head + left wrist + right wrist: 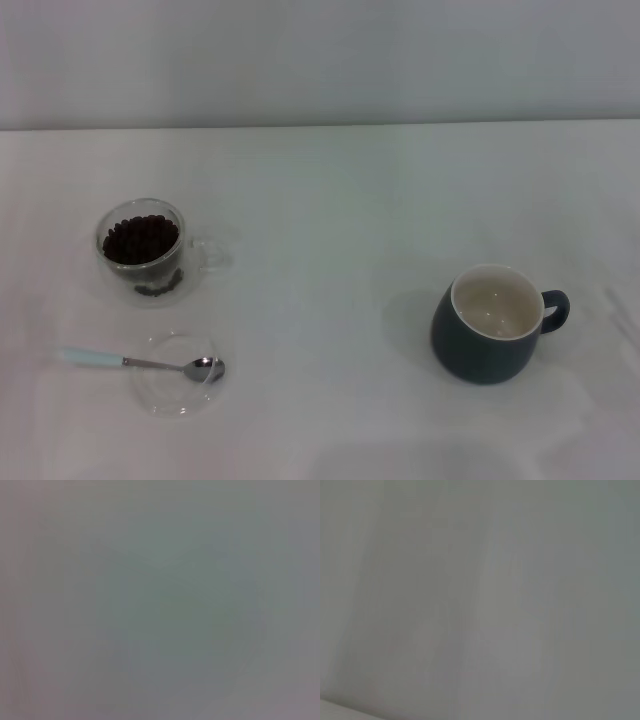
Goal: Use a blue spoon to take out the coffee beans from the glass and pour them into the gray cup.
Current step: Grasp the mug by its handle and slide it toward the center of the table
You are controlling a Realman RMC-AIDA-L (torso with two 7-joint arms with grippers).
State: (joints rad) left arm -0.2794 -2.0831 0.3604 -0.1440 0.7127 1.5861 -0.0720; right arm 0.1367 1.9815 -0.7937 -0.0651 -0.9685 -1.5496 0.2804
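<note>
While the blue spoon (140,362) lies flat, bowl over a shallow glass dish (178,374) just in front of the glass (143,250) of coffee beans (140,239), I could skid it. Neither tool shows; their state I cannot tell. Gray cup (492,322) sits well apart, so beans may spill on the table (330,200).

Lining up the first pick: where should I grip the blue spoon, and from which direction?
Grip the blue spoon by its pale handle, from above: it lies flat, handle jutting left off the glass dish, bowl resting on it. Likely the left arm's reach.
</note>
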